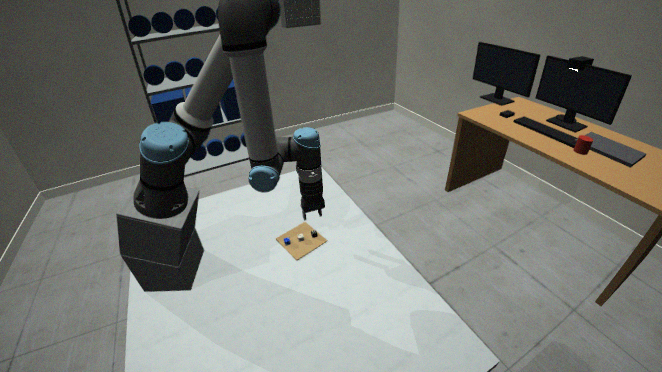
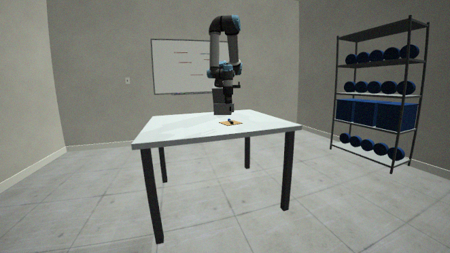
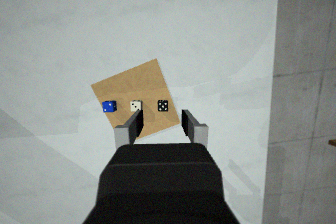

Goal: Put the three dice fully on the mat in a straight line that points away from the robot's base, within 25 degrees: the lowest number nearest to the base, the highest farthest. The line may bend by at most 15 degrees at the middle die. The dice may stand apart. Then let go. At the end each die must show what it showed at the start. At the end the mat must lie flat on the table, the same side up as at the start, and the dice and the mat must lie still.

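A small tan mat (image 1: 301, 244) lies flat on the white table; it also shows in the wrist view (image 3: 137, 98) and in the exterior view (image 2: 230, 122). Three dice stand on it in a row. The blue die (image 1: 287, 241) (image 3: 109, 106) is nearest the robot base. The white die (image 1: 300, 237) (image 3: 135, 105) is in the middle. The black die (image 1: 314, 233) (image 3: 162, 105) is farthest. My gripper (image 1: 312, 214) (image 3: 162, 117) hangs well above the mat, over its far side, with its fingers open and nothing between them.
The robot base (image 1: 160, 238) stands on the table's left side. The table's right edge (image 3: 274, 100) runs close to the mat, with the floor beyond. A desk with monitors (image 1: 555, 123) and a shelf rack (image 2: 377, 94) stand away from the table.
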### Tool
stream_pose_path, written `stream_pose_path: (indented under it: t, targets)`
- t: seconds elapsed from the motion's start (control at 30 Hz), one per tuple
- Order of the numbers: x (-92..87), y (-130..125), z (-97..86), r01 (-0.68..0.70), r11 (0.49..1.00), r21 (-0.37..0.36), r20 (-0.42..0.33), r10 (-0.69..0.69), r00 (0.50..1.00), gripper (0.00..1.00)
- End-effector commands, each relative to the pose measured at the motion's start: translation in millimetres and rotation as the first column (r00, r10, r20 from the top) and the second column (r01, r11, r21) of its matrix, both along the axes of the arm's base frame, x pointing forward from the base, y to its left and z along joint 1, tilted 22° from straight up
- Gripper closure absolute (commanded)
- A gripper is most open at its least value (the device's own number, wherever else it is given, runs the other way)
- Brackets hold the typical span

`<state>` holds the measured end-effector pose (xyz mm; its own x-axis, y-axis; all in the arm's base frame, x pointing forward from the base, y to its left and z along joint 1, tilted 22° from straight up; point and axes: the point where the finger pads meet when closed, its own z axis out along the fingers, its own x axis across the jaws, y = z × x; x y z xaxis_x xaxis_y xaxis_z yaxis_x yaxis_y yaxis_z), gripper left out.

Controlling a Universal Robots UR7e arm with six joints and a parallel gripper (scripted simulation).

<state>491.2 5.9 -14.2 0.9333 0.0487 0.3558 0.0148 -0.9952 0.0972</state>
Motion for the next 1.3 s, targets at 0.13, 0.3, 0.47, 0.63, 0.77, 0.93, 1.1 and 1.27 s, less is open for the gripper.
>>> stream_pose_path:
  t: [0.13,0.3,0.47,0.63,0.77,0.93,1.1,1.27]
  targets:
    - [-7.4,2,21.0,0.000,1.000,-0.001,0.002,0.000,1.000,0.00]
    - [-13.0,3,35.4,0.000,1.000,-0.001,0.002,0.000,1.000,0.00]
    - [-20.0,5,53.3,0.000,1.000,-0.001,0.002,0.000,1.000,0.00]
    - [-25.3,6,67.0,0.000,1.000,-0.001,0.002,0.000,1.000,0.00]
    - [-26.7,6,70.7,0.000,1.000,-0.001,0.002,0.000,1.000,0.00]
    - [-28.5,7,75.1,0.000,1.000,-0.001,0.002,0.000,1.000,0.00]
    - [-28.6,7,75.4,0.000,1.000,-0.001,0.002,0.000,1.000,0.00]
    - [-28.6,7,75.4,0.000,1.000,-0.001,0.002,0.000,1.000,0.00]
